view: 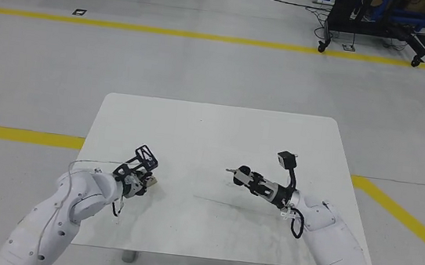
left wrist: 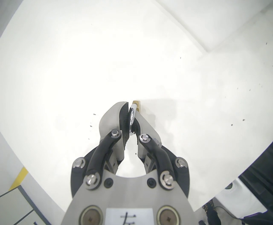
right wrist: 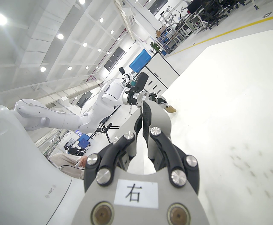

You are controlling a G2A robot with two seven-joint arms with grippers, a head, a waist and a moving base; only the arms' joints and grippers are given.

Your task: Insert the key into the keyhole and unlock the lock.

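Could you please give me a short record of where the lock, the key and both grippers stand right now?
left gripper: shut on the lock's silver shackle
lock: brass body, sticking out past the fingertips
right gripper: shut, fingers pressed together
key: a thin piece sticking out of the right gripper, pointing toward the lock
gap: key and lock apart, with bare white table between them
task state: key not yet in the keyhole

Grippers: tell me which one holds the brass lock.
The left gripper, shut on the lock by its silver shackle; the right gripper pinches only the thin key.
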